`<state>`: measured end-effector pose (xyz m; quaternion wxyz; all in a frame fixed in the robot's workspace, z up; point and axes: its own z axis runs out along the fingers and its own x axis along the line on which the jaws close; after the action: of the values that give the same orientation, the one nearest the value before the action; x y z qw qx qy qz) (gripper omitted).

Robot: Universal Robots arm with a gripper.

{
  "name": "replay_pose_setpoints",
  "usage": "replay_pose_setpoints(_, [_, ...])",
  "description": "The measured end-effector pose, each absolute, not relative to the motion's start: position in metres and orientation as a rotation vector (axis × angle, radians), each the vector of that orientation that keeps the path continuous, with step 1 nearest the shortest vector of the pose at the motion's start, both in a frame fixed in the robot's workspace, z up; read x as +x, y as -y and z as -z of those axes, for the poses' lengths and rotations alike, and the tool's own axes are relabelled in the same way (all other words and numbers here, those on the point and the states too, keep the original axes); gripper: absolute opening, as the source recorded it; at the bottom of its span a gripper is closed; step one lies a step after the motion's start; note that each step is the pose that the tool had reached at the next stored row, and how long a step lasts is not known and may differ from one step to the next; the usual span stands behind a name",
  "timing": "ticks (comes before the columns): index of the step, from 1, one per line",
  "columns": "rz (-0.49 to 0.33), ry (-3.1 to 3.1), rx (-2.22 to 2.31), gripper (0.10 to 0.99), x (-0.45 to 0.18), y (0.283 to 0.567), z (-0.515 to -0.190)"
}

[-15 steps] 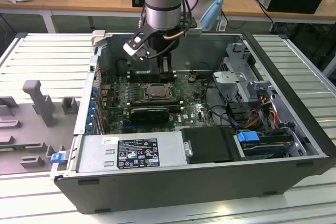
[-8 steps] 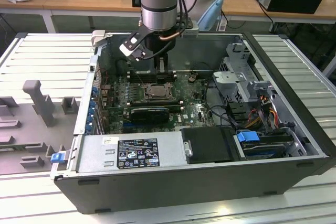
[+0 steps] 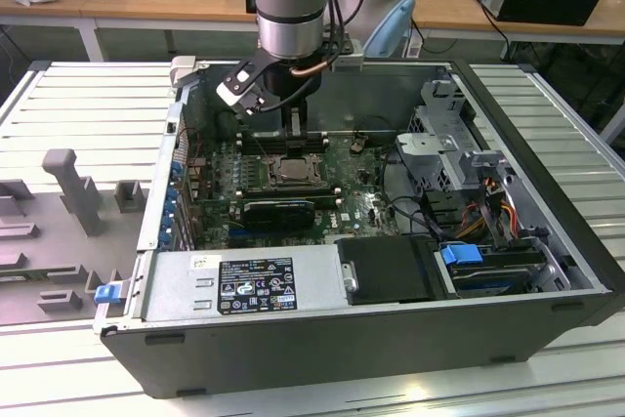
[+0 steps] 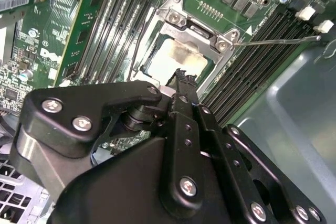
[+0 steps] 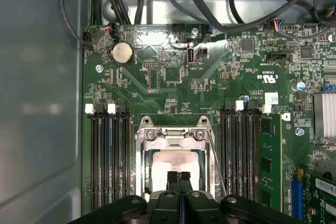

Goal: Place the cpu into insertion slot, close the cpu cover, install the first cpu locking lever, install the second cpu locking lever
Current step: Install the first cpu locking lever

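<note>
Black and blocky, the hand (image 5: pixel 178 178) hangs directly above the insertion slot (image 5: pixel 139 169), its two ribbed fingertips pressed together with nothing between them. In the exterior view, the hand (image 3: pixel 293 134) reaches down into an open grey computer case (image 3: pixel 371 339) on a pale ribbed worktop (image 3: pixel 88 104).

The cpu (image 5: pixel 170 163) lies flat inside the slot, its square silver top dull and smudged. The cpu cover (image 5: pixel 173 135), a thin silver-grey metal frame with a large window, appears folded down over the slot so the chip shows through its opening. These first two steps look done.

A locking lever (image 5: pixel 216 163), a thin bare wire rod, runs slanted along one side of the slot and angles away from its rim; in the second wrist view, the same lever (image 4: pixel 278 40) sticks out well clear of the slot, so it seems not yet latched. Whether the other lever is fastened cannot be told.

Around the slot spreads the green motherboard (image 5: pixel 173 77), with long black memory slots (image 5: pixel 110 161) flanking it on both sides.
</note>
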<state>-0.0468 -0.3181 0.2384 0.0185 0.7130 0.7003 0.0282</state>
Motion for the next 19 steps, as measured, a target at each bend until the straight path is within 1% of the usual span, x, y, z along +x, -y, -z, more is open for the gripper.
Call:
replay_pose_setpoints(5, [-0.087, -2.175, 2.214, 0.106, -0.048, 0.318, -0.240])
replay_pose_setpoints(11, [-0.088, -2.175, 2.214, 0.106, -0.048, 0.318, -0.256])
replay_pose_setpoints(19, [-0.087, -2.175, 2.214, 0.106, -0.048, 0.318, -0.257])
